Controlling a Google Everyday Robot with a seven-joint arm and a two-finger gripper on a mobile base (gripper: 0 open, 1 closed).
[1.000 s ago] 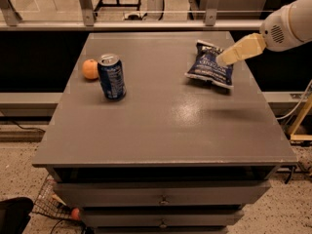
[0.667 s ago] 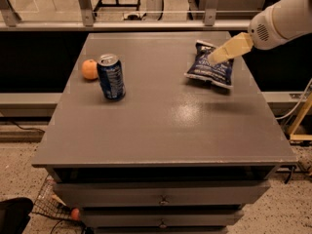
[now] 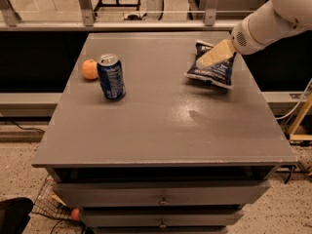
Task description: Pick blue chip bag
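Observation:
The blue chip bag (image 3: 214,71) is a dark navy foil bag with white lettering. It lies on the grey table (image 3: 161,126) at the far right. My gripper (image 3: 205,61) reaches in from the upper right on a white arm (image 3: 273,18). Its pale tip lies over the bag's upper middle; I cannot tell whether it touches the bag. The bag's far edge is partly hidden behind the gripper.
An upright blue soda can (image 3: 111,76) stands at the left of the table, with an orange (image 3: 89,69) just behind it to the left. Drawers (image 3: 161,196) sit under the tabletop. A metal railing (image 3: 146,13) runs behind the table.
The gripper has moved left and down, from the bag's right edge to over its middle. The bag, can and orange have not moved.

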